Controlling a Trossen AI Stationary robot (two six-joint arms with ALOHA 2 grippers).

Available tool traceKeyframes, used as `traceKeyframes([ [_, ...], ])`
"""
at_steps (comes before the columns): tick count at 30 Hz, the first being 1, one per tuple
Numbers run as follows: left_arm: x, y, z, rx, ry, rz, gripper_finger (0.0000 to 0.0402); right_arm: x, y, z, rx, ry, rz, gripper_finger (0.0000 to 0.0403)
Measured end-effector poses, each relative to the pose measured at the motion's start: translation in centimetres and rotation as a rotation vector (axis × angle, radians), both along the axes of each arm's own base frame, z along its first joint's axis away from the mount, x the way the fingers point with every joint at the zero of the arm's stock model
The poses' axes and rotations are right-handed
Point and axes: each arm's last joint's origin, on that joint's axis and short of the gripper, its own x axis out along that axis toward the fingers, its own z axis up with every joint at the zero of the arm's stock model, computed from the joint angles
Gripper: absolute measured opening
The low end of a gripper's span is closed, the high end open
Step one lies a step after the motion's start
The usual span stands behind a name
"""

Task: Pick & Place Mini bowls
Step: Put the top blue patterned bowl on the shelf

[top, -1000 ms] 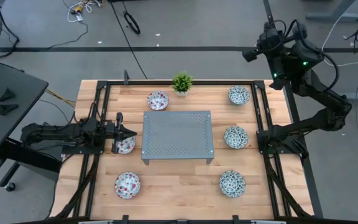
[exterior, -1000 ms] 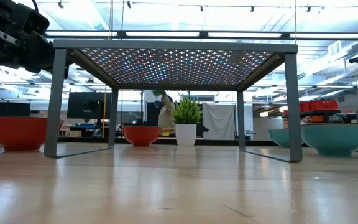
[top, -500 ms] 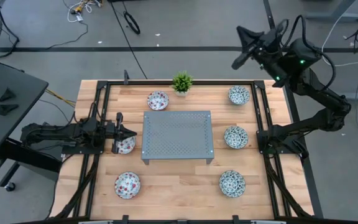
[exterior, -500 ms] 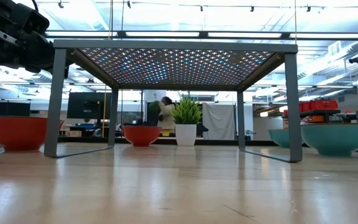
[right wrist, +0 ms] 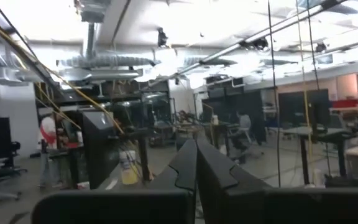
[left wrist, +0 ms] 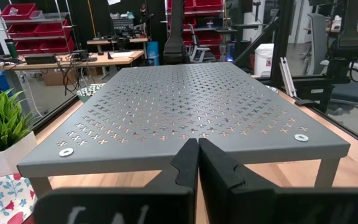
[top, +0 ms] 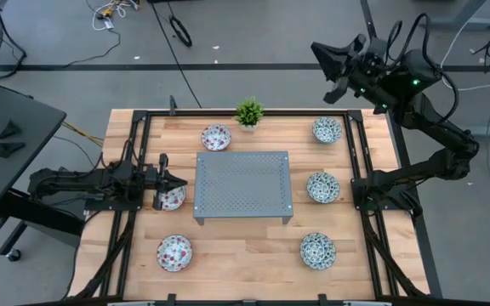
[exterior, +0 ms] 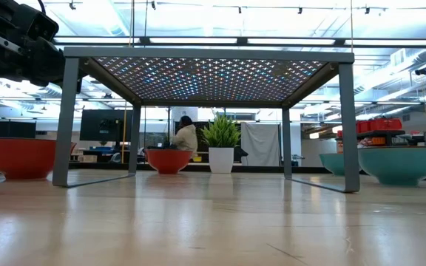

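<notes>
Showing six mini bowls on my wooden table (top: 253,255), arranged around a grey perforated metal stand (top: 242,184) at the centre: the three red-spotted bowls lie on my left side, one at the far edge (top: 216,137) beside the small potted plant (top: 249,111), one at mid-table (top: 173,199) just beside the stand's left edge, and one near the front (top: 174,252); the three blue-green bowls lie on my right side, one at the far corner (top: 327,130), one at mid-table (top: 322,187) just right of the stand, and one near the front (top: 317,250). My left gripper (top: 179,181) lies low and level over the table, directly above the far rim of the mid-table red bowl and pointing at the stand; its fingers (left wrist: 185,163) are pressed together with nothing between them, the stand's top filling the view ahead. My right gripper (top: 323,57) is raised well above and beyond the table's far right corner, turned out toward the room; its fingers (right wrist: 188,163) are likewise closed on nothing. From table height the stand spans the scene, with red bowls to one side, blue-green bowls to the other, and a person (exterior: 186,137) in the room beyond the plant.
</notes>
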Motion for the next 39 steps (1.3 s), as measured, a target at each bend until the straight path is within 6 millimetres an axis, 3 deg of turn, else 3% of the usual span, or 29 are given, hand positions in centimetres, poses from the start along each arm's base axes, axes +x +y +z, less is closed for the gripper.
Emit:
traceKeyframes([
  [9,0.0,0.0,0.0,0.0,0.0,0.0,0.0018,-0.4,-3.8,-1.1,0.023,0.088,-0.159,0.0011],
  [20,0.0,0.0,0.0,0.0,0.0,0.0,0.0018,-0.9,-8.4,-4.5,0.073,0.429,-0.354,0.0011],
  [28,0.0,0.0,0.0,0.0,0.001,0.0,0.0018,-1.3,-9.8,-6.7,0.161,0.624,-0.398,0.0011],
  [39,0.0,0.0,0.0,0.0,0.0,-0.001,0.0018,-2.4,-9.6,-8.8,0.284,0.853,-0.541,0.0011],
])
